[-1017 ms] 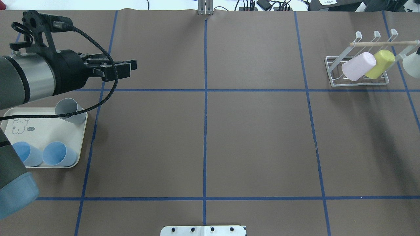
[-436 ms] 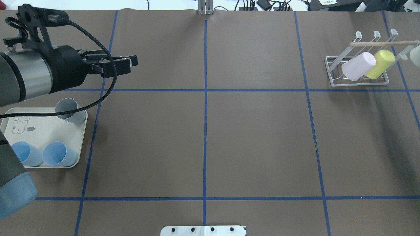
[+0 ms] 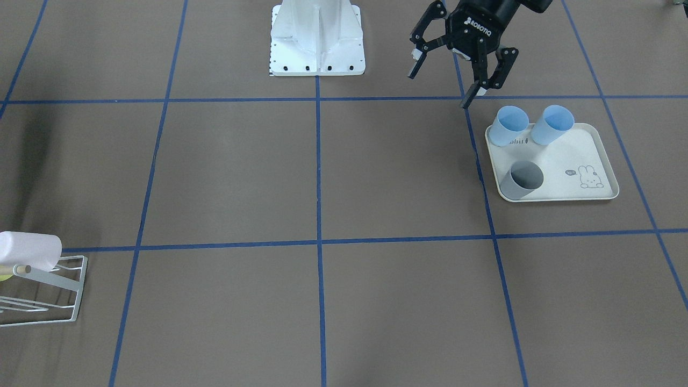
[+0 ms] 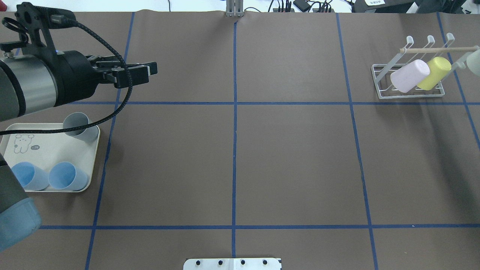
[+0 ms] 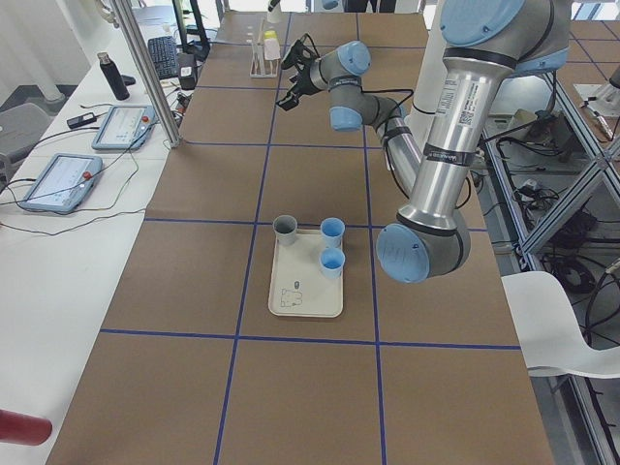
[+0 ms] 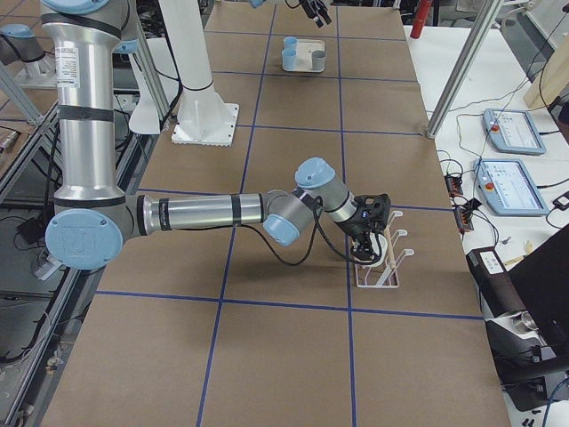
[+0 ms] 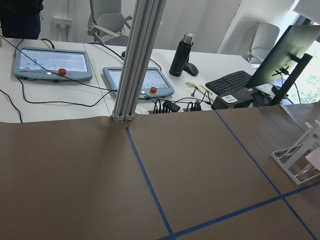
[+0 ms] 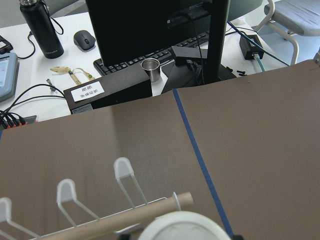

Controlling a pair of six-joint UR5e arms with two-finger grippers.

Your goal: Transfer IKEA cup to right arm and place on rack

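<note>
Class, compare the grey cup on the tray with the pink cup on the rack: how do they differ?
Colour: the grey cup is dark grey, the pink cup pale pink. Pose: the grey cup stands upright, mouth up; the pink cup lies tilted. Place: the grey cup sits on the tray, the pink cup on the rack. Both are plain handleless tumblers.

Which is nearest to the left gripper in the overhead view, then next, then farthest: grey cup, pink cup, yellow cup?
From the left gripper, at the view's left:
1. grey cup, on the tray, close by.
2. pink cup, on the rack, far right.
3. yellow cup, on the rack too, just beyond the pink one.
</note>
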